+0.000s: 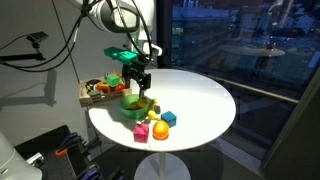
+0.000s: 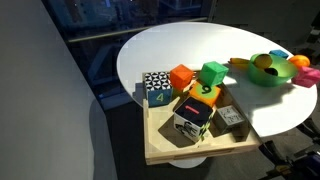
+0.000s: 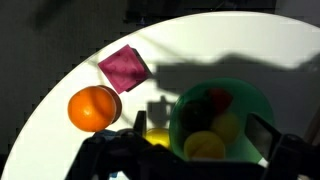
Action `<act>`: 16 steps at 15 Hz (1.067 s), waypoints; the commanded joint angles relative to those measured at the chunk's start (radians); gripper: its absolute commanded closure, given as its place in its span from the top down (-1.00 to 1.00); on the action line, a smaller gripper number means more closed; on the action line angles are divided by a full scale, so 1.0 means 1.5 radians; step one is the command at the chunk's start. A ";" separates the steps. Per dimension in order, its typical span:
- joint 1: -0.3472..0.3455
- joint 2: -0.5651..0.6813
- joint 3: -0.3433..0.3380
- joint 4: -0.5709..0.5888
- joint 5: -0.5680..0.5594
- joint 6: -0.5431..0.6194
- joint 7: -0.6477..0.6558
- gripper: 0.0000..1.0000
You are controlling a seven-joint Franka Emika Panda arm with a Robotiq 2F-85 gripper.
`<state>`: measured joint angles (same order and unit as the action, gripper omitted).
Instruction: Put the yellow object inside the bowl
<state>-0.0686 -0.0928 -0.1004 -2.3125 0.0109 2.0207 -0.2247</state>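
Observation:
The green bowl [image 1: 132, 105] stands on the round white table and also shows in the other exterior view [image 2: 265, 70]. In the wrist view the bowl [image 3: 245, 100] holds round yellow and red toy pieces. The small yellow object [image 3: 157, 137] lies on the table just outside the bowl's rim, and it shows beside the bowl in an exterior view [image 1: 151, 118]. My gripper [image 1: 140, 86] hangs right above the bowl. In the wrist view its fingers [image 3: 200, 128] are open and empty, and they straddle the bowl's near side.
A pink cube [image 3: 124, 68], an orange ball [image 3: 94, 108] and a blue cube [image 1: 168, 117] lie near the bowl. A brown wooden tray of toys [image 2: 160, 145] sits at the table's edge. The table rim [image 3: 60, 80] curves close by.

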 commanded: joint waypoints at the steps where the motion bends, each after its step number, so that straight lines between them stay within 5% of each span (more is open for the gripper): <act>1: -0.002 -0.027 0.004 0.024 0.017 -0.052 0.061 1.00; 8: 0.004 -0.104 0.025 -0.011 0.010 -0.031 0.177 1.00; 16: 0.004 -0.124 0.032 -0.012 0.004 -0.033 0.177 1.00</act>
<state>-0.0638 -0.2789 -0.0507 -2.3322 0.0167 1.9729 0.0413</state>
